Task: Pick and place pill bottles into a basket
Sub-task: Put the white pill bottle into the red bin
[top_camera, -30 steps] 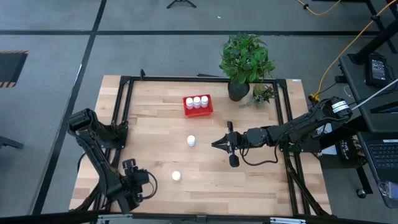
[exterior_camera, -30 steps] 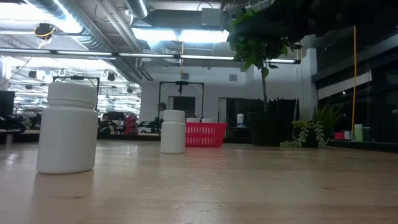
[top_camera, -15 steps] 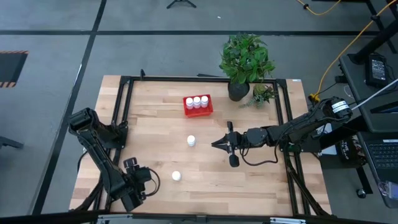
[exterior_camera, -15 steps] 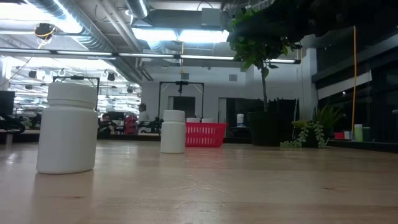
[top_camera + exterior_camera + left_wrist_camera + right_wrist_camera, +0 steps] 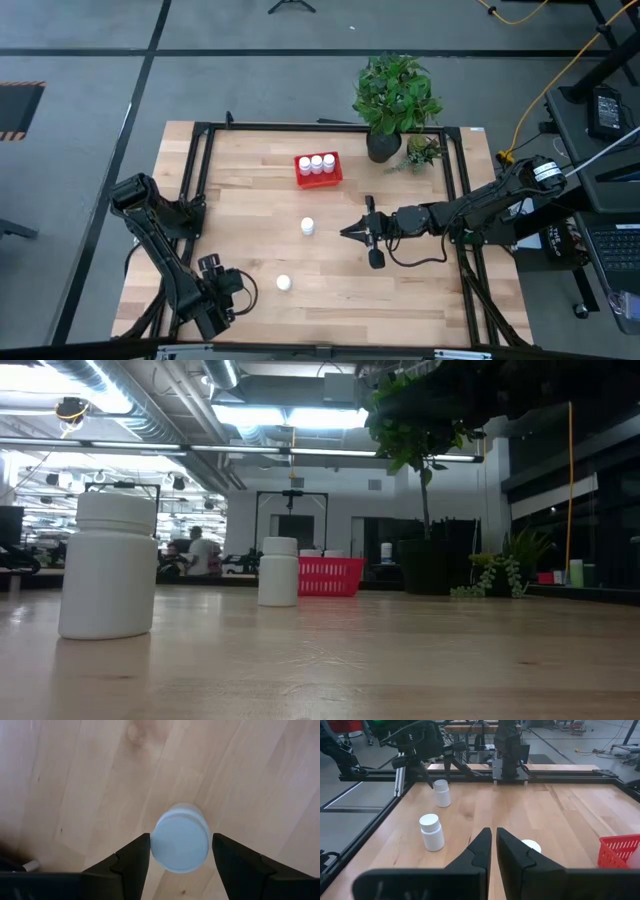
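Left gripper [image 5: 180,851] spread wide, a white bottle [image 5: 180,837] upright between its fingers, untouched. Right gripper [image 5: 493,845] nearly closed, empty, another bottle [image 5: 432,832] ahead.

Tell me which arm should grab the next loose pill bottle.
Left. The left gripper is open, its fingers on either side of a small white cylindrical pill bottle on the wooden table. The right gripper, fingers shut, is well above the table, near another loose bottle.

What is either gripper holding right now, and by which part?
Nothing. The left gripper is open around a standing pill bottle, not clamped; the right gripper is shut, empty.
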### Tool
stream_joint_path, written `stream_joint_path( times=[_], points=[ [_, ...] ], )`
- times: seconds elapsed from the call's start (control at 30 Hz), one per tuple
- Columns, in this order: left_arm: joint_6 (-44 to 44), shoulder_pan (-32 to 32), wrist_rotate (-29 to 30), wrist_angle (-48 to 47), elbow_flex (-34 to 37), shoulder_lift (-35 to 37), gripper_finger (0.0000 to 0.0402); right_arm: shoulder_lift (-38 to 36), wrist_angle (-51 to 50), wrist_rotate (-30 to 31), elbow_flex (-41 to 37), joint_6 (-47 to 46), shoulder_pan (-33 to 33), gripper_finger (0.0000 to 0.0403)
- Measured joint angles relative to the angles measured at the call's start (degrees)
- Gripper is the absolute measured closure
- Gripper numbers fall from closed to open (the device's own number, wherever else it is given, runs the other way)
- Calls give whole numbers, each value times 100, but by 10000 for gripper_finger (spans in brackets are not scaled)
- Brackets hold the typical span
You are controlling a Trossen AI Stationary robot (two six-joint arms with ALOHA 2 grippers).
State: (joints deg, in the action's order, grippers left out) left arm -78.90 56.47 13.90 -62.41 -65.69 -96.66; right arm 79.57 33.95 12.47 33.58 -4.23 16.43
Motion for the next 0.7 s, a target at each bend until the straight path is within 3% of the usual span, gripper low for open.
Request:
stream_joint_path(
  times=[0.33, 0.7],
  points=[
    [-48, 0, -95, 339, 252, 47, 230, 0, -2, 0, 0, -2, 2, 370],
    [135, -2, -124, 348, 275, 116, 237, 0, -2, 2, 0, -14, 0, 370]
  ],
)
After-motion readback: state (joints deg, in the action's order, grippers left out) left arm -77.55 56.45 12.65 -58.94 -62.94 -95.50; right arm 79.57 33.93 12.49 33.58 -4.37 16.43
